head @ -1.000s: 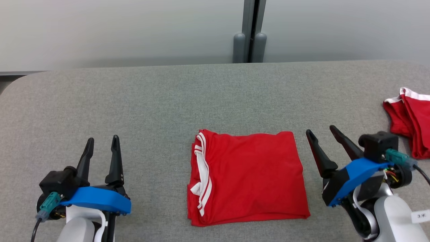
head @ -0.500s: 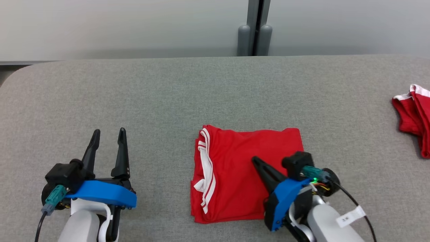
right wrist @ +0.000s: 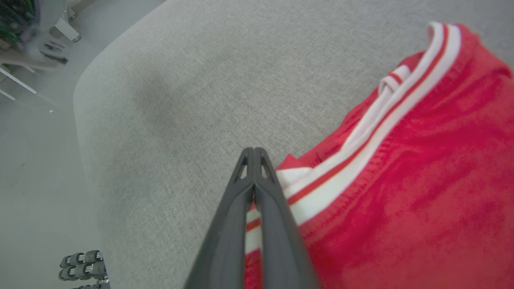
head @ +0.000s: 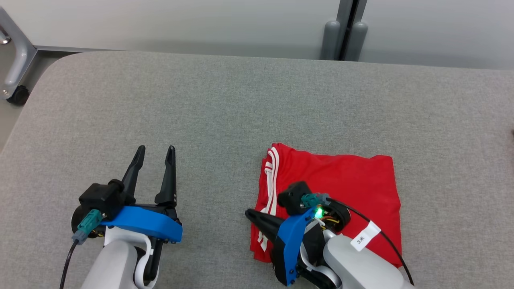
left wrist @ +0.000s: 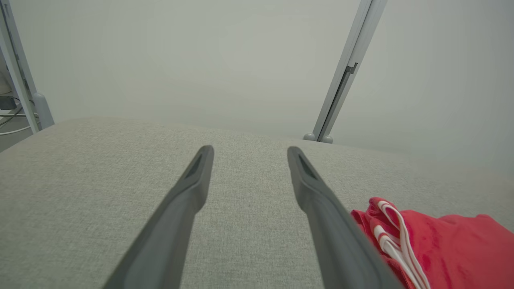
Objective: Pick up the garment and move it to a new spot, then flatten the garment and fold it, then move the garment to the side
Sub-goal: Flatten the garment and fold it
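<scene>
The folded red garment (head: 353,180) with white striped trim lies on the grey table (head: 200,100), right of centre near the front. My right gripper (head: 249,213) is shut, fingers pressed together and pointing left, low over the garment's front-left corner. In the right wrist view the shut right gripper (right wrist: 253,150) ends just past the garment (right wrist: 401,180) at its trimmed edge; no cloth visibly sits between the fingers. My left gripper (head: 156,149) stands open over bare table left of the garment. The left wrist view has the open left gripper (left wrist: 249,149) with the garment (left wrist: 441,241) at lower right.
A grey wall runs behind the table with a double post (head: 345,36) at its far edge. A metal frame on a caster (head: 16,80) stands off the table's far left corner. More casters (right wrist: 80,265) sit on the floor below the left edge.
My right gripper swung from right of the garment onto it, shut, and now points left over its front-left corner. The head camera turned left. The left gripper stayed open.
</scene>
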Controlling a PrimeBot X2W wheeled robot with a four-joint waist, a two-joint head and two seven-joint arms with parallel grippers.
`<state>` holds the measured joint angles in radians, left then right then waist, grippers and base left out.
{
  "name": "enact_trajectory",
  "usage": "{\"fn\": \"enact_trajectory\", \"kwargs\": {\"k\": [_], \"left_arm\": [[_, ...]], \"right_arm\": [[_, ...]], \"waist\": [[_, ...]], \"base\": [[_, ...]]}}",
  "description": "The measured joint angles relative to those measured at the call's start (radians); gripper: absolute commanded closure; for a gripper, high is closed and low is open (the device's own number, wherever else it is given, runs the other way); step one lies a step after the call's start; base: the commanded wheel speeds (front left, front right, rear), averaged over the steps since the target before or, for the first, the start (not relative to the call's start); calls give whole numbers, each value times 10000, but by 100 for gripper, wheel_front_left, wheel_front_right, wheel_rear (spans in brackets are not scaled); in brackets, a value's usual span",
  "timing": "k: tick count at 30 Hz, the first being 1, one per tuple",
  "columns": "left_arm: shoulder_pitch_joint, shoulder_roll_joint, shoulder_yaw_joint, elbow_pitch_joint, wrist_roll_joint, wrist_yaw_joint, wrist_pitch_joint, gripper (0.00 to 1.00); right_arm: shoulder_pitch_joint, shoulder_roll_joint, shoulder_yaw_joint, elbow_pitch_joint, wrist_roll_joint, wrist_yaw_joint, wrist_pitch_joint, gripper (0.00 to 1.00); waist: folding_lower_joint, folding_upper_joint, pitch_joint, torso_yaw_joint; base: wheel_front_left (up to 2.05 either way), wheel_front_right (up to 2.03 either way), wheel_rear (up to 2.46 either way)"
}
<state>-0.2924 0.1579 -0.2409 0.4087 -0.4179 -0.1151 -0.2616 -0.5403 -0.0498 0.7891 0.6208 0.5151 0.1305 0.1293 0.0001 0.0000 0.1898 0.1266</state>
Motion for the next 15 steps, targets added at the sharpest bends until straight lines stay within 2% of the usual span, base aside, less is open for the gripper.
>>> {"fn": "enact_trajectory", "kwargs": {"k": [3,4,5,6,11,15], "left_arm": [[1,29,94,-4,-31,-2,0,0],[13,50,171,-21,-33,0,-2,0],[36,82,263,-50,-35,8,0,0],[89,111,345,-88,-38,35,-2,0],[577,261,740,-366,-59,213,0,0],[960,339,1041,-637,-59,307,-2,0]], "right_arm": [[-275,4,-2,-265,823,0,-554,100],[-361,15,-94,-359,957,0,-815,63],[-432,12,-217,-431,1011,0,-1076,21],[-481,13,-451,-506,1035,0,-1365,0],[-395,-59,-2061,-834,199,0,-2349,0],[604,-472,-3800,-1455,-756,0,-2556,0]], "waist": [[-1,0,-42,-82],[-1,0,-60,-142],[-1,0,-81,-212],[0,0,-113,-290],[-1,0,-300,-783],[0,0,-485,-1187]], "base": [[0,0,0],[0,0,0],[0,0,0],[0,0,0],[0,0,0],[0,0,0]]}}
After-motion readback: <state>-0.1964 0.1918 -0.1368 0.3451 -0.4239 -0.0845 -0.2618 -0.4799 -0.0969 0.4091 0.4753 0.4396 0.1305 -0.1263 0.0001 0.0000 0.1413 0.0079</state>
